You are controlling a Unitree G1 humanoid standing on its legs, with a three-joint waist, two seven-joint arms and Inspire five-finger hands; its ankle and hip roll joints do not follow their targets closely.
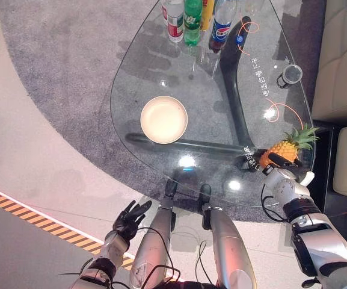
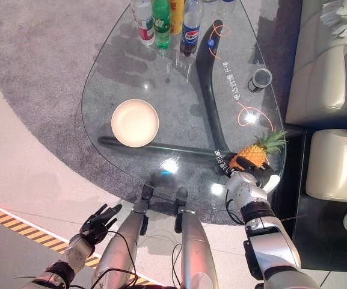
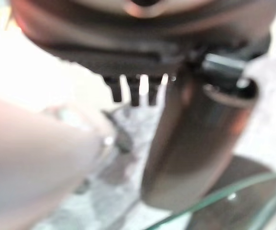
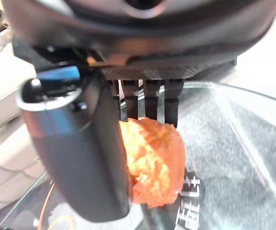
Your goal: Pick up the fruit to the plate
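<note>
1. The pineapple (image 1: 284, 148) lay on the glass table (image 1: 161, 66), held between the right hand's (image 1: 279, 174) fingers (image 4: 147, 98) and thumb.
2. The plate (image 1: 163, 119) sat well apart, out to that hand's left.
3. Bottles (image 1: 192, 21) stood far beyond it.
4. The left hand (image 1: 130, 220) hung off the table, fingers spread and holding nothing.

Pineapple (image 1: 286, 148): small, orange-yellow body, green spiky crown. Lies on its side at worktop (image 1: 161, 66) right near edge, crown pointing toward right far side, body toward robot. Right robot hand (image 1: 279, 170) at its base, dark fingers (image 4: 147, 98) over body, thumb beside it.

Plate (image 1: 163, 119): round, cream, shallow, upright, nothing on it. Sits on left half of worktop, toward near edge, well apart from pineapple.
</note>
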